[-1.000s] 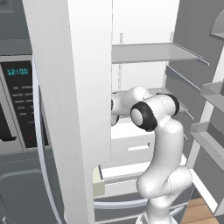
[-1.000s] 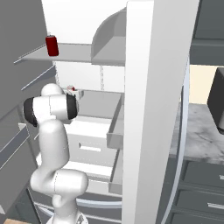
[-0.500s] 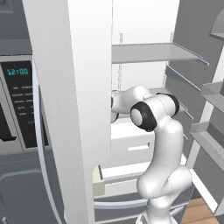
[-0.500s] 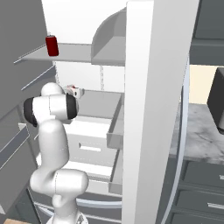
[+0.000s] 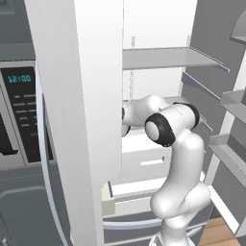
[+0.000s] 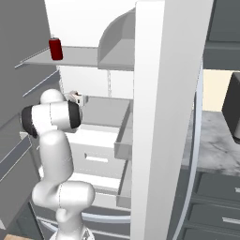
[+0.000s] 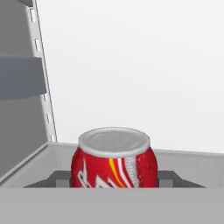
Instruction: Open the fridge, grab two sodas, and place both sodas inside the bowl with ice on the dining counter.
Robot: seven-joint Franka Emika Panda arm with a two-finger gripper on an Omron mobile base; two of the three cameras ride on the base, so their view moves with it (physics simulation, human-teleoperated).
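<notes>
In the hand view a red soda (image 7: 113,162) with a silvery top stands on a white fridge shelf, gripped between the two dark fingers (image 7: 59,178). My gripper (image 7: 113,180) is shut on it. The arm reaches into the open fridge (image 6: 164,117) at middle-shelf height, and the hand (image 6: 75,98) shows there past the white elbow. A second red soda (image 6: 56,48) stands upright on the top shelf, above and left of the hand. The grey marble dining counter (image 6: 213,145) lies to the right behind the open door. The bowl is out of view.
The open fridge door (image 5: 79,105) stands close on the arm's left and hides the hand in the left base view. A microwave with a black clock panel (image 5: 19,101) sits further left. White drawers (image 6: 96,152) lie below the hand; door bins (image 5: 235,103) jut at right.
The jaws have closed in on the soda over the last second. The arm and base hold nearly the same pose, and the can on the top shelf has not moved.
</notes>
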